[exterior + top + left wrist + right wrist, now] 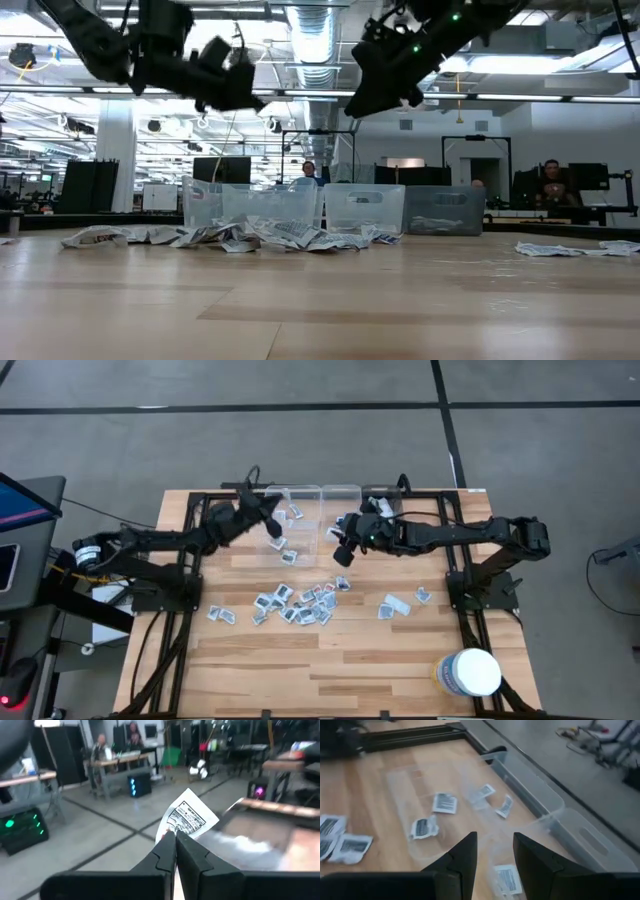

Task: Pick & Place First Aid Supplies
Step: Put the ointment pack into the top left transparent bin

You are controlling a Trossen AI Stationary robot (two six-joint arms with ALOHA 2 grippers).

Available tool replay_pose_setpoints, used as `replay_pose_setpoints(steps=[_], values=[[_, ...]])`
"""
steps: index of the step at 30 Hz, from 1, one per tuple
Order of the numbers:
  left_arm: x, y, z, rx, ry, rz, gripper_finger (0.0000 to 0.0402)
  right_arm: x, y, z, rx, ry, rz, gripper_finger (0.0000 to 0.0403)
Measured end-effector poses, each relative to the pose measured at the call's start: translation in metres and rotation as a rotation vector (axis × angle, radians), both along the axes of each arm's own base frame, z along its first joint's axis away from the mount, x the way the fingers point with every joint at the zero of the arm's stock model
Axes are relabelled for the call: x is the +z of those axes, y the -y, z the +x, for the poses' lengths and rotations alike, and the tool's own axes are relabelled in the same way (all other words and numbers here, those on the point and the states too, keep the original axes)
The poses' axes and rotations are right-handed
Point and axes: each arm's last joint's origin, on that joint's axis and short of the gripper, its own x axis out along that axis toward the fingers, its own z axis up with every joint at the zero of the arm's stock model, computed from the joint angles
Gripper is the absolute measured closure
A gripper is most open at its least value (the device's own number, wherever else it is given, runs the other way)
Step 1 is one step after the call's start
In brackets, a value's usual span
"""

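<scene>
The first aid supplies are small flat white packets with dark print. Most lie in a loose pile (298, 603) on the wooden table, with a few more (400, 603) to its right. Others lie inside the clear bins (300, 495) at the far side. My left gripper (174, 834) is up over the leftmost bin (272, 525), pointing about level, and is shut on one packet (190, 817). My right gripper (495, 855) hangs open above the bins (345, 550) with nothing between its fingers; packets (445, 802) lie in the bins below it. My left gripper pinches one white packet by its lower edge (173, 827) between its two fingertips. The rest of the packet sticks out past the fingertips, tilted, with its printed face showing. It is lifted clear of the table and the bins.
A big white round tub (470, 672) stands at the table's near right corner. Black frame rails (190, 560) run along both sides of the table. Beyond the table, people sit at desks (550, 180) in the room.
</scene>
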Motion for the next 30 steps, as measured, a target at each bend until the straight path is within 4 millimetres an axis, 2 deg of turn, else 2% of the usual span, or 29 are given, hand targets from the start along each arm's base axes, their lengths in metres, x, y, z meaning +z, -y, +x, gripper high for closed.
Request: replay_pose_setpoints(steps=[3, 6, 13, 23, 30], values=[[-0.009, -0.029, -0.011, -0.021, -0.047, -0.020, 0.0390, -0.001, 0.008, -0.002, -0.059, 0.015, 0.033, 0.0282], [-0.017, -0.051, -0.017, -0.118, -0.065, -0.072, 0.0391, -0.001, 0.016, -0.004, -0.090, 0.019, 0.038, 0.0282], [-0.029, -0.084, -0.008, -0.182, -0.110, -0.136, 0.0383, -0.001, 0.026, -0.006, -0.143, 0.040, 0.066, 0.0282], [-0.023, -0.098, 0.008, -0.243, -0.144, -0.079, 0.0340, -0.001, 0.022, -0.005, -0.142, 0.051, 0.088, 0.0282], [-0.018, -0.092, 0.009, -0.259, -0.138, -0.074, 0.0328, -0.002, 0.018, -0.005, -0.124, 0.048, 0.093, 0.0282]])
